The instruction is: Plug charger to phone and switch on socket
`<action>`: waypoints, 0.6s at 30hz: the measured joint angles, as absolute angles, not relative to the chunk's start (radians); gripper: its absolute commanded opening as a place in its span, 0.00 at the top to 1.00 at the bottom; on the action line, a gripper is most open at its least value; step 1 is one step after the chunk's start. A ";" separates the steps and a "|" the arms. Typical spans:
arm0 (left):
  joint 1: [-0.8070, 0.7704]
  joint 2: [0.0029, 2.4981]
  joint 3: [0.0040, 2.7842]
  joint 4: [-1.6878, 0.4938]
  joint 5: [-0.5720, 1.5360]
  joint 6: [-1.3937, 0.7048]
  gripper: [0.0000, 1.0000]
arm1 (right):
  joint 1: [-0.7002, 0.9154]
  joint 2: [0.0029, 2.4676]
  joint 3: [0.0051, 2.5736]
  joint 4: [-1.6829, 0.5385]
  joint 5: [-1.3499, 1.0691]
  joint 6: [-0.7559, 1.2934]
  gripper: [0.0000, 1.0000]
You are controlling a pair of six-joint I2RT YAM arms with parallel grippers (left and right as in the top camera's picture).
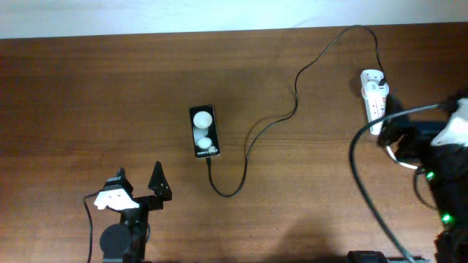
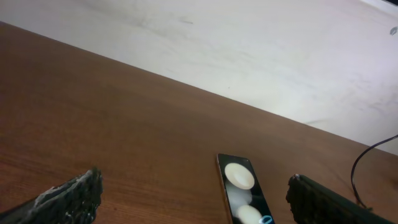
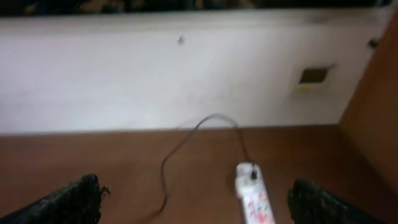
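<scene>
While neither arm holds anything, the left gripper (image 2: pixel 196 198) stands with its jaws spread as wide as they go. The phone (image 2: pixel 241 190) lies face up on the table (image 1: pixel 88 95) just ahead of it, a little toward its right finger. The thin end of the charger (image 1: pixel 272 123) lies at the phone's near short edge; whether the tip is seated in the port I cannot tell. The right gripper (image 3: pixel 194 202) is likewise fully spread and empty. The socket (image 3: pixel 255 196) is just ahead of it, nearer its right finger, with the charger's black plug in its far end.

The cable looks light and limp, so a pinch on the stiff connector housing just behind the tip should steer it best. The glossy phone will likely skid under a push and wants bracing by its long edges. The socket seems light too, so its small switch wants a straight downward press.
</scene>
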State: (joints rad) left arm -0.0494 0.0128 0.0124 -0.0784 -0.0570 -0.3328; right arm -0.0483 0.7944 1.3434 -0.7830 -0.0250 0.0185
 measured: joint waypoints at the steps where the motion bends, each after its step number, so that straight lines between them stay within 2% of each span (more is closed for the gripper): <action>1: -0.049 0.012 0.012 -0.078 -0.057 -0.333 0.01 | -0.029 0.775 1.314 -0.778 -0.025 0.019 0.01; 3: -0.049 0.013 0.012 -0.078 -0.057 -0.333 0.01 | 0.021 0.706 1.222 -0.785 -0.025 0.019 0.01; 9: -0.049 0.012 0.012 -0.078 -0.057 -0.333 0.01 | 0.034 0.526 1.024 -0.784 -0.025 0.018 0.01; 18: -0.049 0.012 0.012 -0.078 -0.057 -0.333 0.01 | 0.034 0.372 0.963 -1.176 -0.024 0.018 0.01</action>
